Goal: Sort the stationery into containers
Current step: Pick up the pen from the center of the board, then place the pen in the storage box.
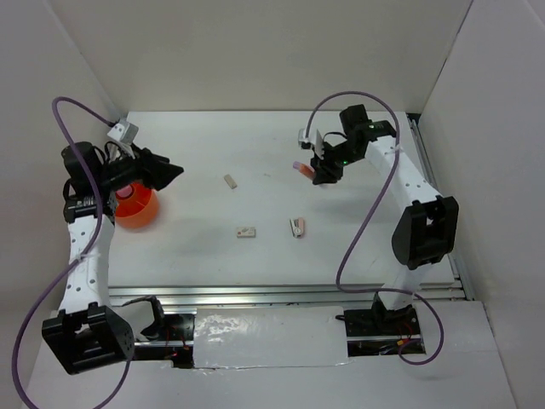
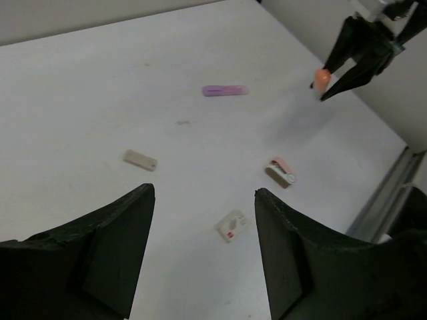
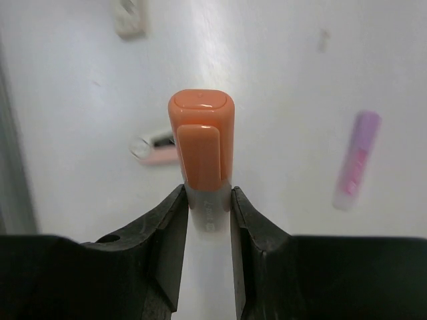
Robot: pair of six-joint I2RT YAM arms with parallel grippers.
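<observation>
Right gripper: fingers clamped on an orange-capped marker.
- Right wrist view: the marker's long axis runs 6 to 12, cap at the 12 end, clip facing the camera.
- The pale barrel is mostly hidden between the fingers and its print is unreadable. The marker is held clear of the table.
- Top view: the marker sits toward the table's 2 o'clock, largely masked by the gripper.

Lilac pen: lies flat at the marker's 3 o'clock, axis 1 to 7, paler end at 7.

Pink-and-white piece: at the marker's 9 o'clock, partly behind the cap.

White block: cut off by the top edge.

Left gripper: jaws apart, nothing between them. It hangs at the table's 9 o'clock, over the orange-red tub, covering part of its rim.

Beige block: near centre, too small for detail.
</observation>
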